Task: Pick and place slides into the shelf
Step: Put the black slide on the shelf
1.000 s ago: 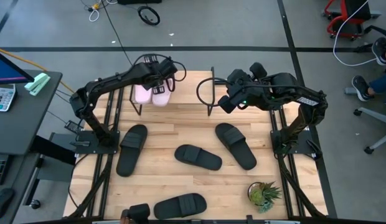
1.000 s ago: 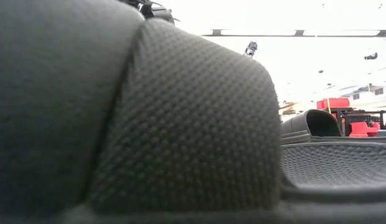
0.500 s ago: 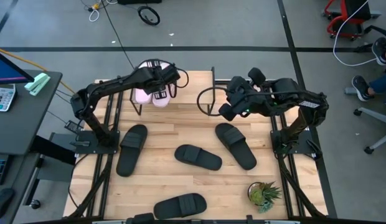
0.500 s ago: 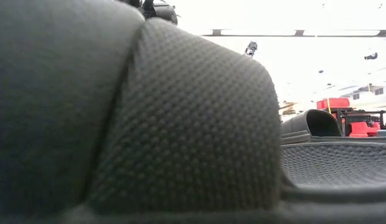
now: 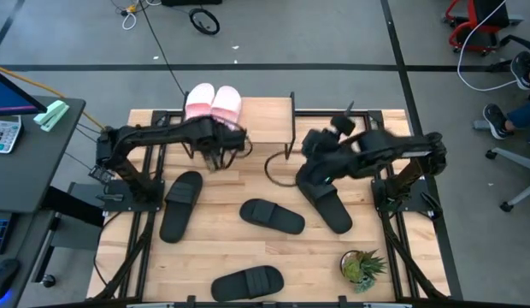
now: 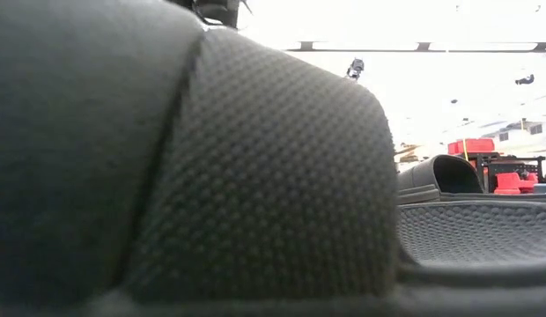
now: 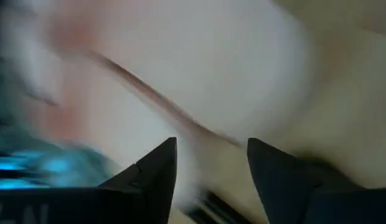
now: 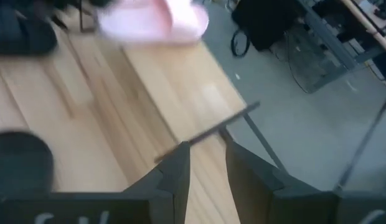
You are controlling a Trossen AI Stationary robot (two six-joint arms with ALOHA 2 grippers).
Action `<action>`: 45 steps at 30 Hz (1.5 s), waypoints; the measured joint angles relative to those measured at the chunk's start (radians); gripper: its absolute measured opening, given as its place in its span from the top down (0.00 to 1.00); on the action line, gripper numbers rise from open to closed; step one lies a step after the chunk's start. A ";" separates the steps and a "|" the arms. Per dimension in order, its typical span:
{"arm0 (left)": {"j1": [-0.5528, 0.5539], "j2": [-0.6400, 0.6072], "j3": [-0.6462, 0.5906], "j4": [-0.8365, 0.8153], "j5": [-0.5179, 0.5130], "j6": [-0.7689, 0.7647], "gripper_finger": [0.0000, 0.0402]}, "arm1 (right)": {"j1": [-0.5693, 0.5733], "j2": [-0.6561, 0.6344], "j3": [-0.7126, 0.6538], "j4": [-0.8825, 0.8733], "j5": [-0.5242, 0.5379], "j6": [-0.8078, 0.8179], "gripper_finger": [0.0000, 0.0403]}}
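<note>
The two pink slides (image 5: 213, 102) lie side by side on the shelf (image 5: 265, 119) at the far edge, so that pair seems done. The left pincer (image 5: 215, 151), fingers spread and empty, hovers just near of them. The right pincer (image 5: 309, 175), slightly parted, hangs over a black slide (image 5: 325, 200), likely next. Three more black slides wait on the wooden counter (image 5: 248, 186), a potted plant (image 5: 362, 267) at its near right corner.

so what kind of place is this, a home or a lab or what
Likely a robotics lab or workshop, not a home: a grey concrete floor with loose cables, red rolling office chairs and a desk with a calculator beside the wooden table.
</note>
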 joint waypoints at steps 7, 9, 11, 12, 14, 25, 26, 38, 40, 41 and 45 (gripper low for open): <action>-0.262 -0.059 -0.002 -0.080 0.231 -0.265 0.56 | 0.031 0.001 -0.313 0.014 0.032 0.153 0.73; -0.353 -0.061 -0.002 -0.082 0.234 -0.337 0.57 | 0.051 0.002 -0.394 0.016 0.033 0.217 0.73; -0.451 -0.059 -0.003 -0.079 0.235 -0.412 0.58 | 0.078 0.002 -0.461 0.017 0.032 0.282 0.73; -0.497 -0.059 -0.003 -0.078 0.235 -0.457 0.58 | 0.093 0.002 -0.491 0.018 0.029 0.316 0.73; -0.582 -0.052 -0.003 -0.056 0.235 -0.561 0.58 | 0.125 0.001 -0.539 0.018 0.018 0.379 0.73; -0.812 -0.019 -0.004 0.213 0.154 -0.401 0.58 | 0.332 -0.002 -0.617 0.096 -0.199 0.441 0.73; -0.813 -0.013 -0.004 0.259 0.122 -0.397 0.58 | 0.349 -0.002 -0.617 0.117 -0.200 0.440 0.73; -0.800 0.102 -0.004 0.462 0.108 -0.403 0.65 | 0.414 -0.002 -0.616 0.399 -0.191 0.173 0.73; -0.811 0.125 -0.004 0.499 0.170 -0.324 0.66 | 0.414 -0.002 -0.616 0.403 -0.191 0.109 0.73; -0.818 0.136 -0.004 0.523 0.191 -0.274 0.67 | 0.415 -0.002 -0.616 0.401 -0.191 0.082 0.73; -0.860 0.198 -0.004 0.624 0.206 -0.033 0.67 | 0.415 -0.002 -0.616 0.401 -0.191 0.049 0.73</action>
